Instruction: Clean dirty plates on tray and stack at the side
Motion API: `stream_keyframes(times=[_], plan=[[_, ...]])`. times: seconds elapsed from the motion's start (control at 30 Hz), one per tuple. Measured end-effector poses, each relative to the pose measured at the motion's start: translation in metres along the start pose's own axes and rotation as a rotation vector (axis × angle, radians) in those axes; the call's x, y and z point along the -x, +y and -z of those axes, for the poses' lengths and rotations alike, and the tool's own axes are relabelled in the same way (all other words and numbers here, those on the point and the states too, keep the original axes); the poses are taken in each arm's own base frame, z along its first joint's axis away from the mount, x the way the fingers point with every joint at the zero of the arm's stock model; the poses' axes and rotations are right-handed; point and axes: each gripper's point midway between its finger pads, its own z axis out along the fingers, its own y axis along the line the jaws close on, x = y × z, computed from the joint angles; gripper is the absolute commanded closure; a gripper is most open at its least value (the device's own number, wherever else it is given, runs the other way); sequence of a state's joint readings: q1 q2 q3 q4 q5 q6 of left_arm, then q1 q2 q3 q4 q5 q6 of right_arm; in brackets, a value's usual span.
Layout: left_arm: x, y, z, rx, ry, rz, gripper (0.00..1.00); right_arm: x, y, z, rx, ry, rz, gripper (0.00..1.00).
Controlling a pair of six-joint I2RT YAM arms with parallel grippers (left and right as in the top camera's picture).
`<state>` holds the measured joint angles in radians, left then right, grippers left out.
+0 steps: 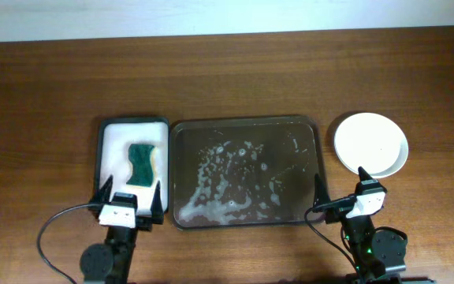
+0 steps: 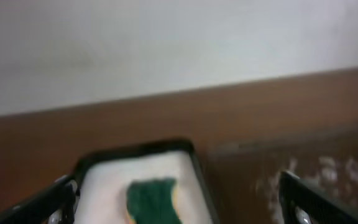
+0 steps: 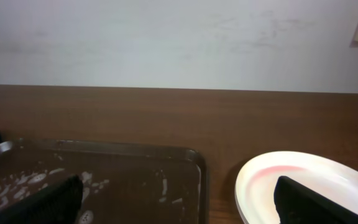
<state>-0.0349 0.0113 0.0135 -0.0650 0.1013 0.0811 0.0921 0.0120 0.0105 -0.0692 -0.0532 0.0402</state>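
The dark brown tray point(image 1: 244, 124) lies in the middle of the table with white foam on its floor and no plate on it; it also shows in the right wrist view point(image 3: 135, 151). A stack of plates point(image 1: 371, 144), white on top, stands to its right. In the right wrist view the top plate point(image 3: 303, 174) has a faint pink smear. My left gripper point(image 1: 129, 201) is open and empty at the near edge, by the small tray. My right gripper point(image 1: 340, 191) is open and empty just near of the plate stack.
A smaller white-lined tray point(image 1: 113, 139) holds a green sponge point(image 1: 142, 165) left of the brown tray; both show in the left wrist view, tray point(image 2: 104, 174) and sponge point(image 2: 151, 199). Bare wooden table lies behind, with a white wall beyond.
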Motion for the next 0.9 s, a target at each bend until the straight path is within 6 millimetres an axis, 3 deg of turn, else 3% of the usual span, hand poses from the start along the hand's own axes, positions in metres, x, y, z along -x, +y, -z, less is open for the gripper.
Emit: stream_keyframes(times=[0.9], plan=[[-0.0012,-0.0001,-0.0001,0.000,0.003,-0.017,0.01,0.0000,0.0000,0.0000,0.000,0.000,0.003,0.01]])
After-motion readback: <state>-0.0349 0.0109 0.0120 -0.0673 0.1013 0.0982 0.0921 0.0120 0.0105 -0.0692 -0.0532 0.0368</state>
